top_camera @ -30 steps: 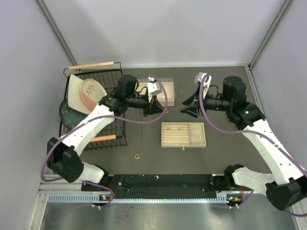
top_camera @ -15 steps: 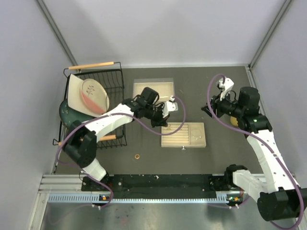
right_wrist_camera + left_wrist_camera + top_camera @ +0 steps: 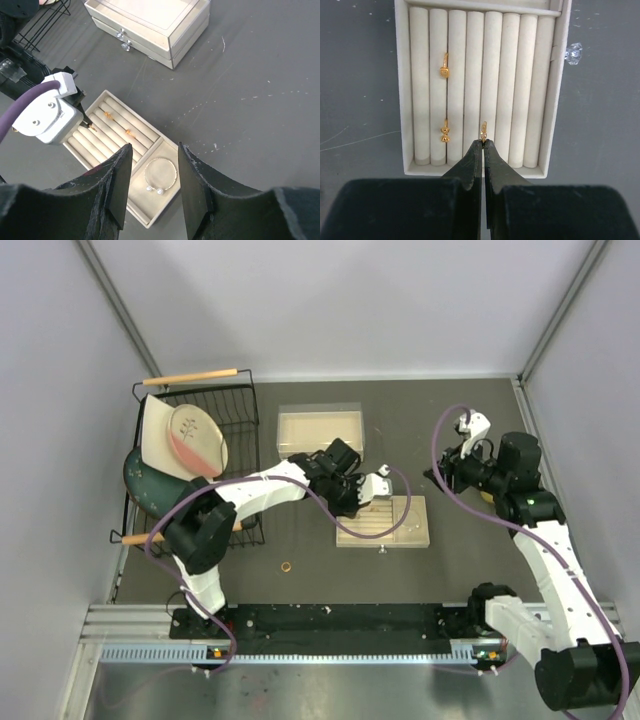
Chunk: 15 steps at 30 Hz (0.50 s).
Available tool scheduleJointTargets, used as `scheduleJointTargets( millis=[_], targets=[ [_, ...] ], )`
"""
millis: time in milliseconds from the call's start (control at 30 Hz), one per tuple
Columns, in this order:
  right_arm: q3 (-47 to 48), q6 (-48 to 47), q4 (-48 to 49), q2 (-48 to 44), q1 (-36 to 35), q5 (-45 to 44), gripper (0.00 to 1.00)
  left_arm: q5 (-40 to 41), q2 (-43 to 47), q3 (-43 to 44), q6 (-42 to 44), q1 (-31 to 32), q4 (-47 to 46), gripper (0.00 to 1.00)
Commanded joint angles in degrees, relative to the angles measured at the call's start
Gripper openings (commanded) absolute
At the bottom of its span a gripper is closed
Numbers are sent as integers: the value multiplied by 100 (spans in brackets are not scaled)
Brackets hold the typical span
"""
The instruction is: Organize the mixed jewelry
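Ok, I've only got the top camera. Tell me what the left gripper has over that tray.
Observer: The left gripper is shut on a small gold ring, at a groove between the tray's rolls.
Operator: Count what's already seated.
Observer: There are two more rings, both in one groove left of it in the wrist view.
Operator: Check the bracelet.
Observer: The bracelet lies in the tray's square compartment; the right gripper is open and empty.

Shiny gold metal on the rings (image 3: 444, 70). Matt beige cloth over the tray (image 3: 555, 100) rolls. Dark, matt, scuffed table (image 3: 360, 75).
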State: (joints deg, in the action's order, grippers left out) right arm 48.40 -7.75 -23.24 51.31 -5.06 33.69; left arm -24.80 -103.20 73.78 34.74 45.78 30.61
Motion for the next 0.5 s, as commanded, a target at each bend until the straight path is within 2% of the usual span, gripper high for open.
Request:
scheduleJointTargets(
  millis=[0, 467],
  targets=[
    [29, -16, 241, -112, 93, 41, 42, 159, -60, 234, 85, 27, 15, 0],
    [-15, -25, 233, -139, 128, 138, 42, 493, -324, 225, 252, 142, 76, 0]
  ],
)
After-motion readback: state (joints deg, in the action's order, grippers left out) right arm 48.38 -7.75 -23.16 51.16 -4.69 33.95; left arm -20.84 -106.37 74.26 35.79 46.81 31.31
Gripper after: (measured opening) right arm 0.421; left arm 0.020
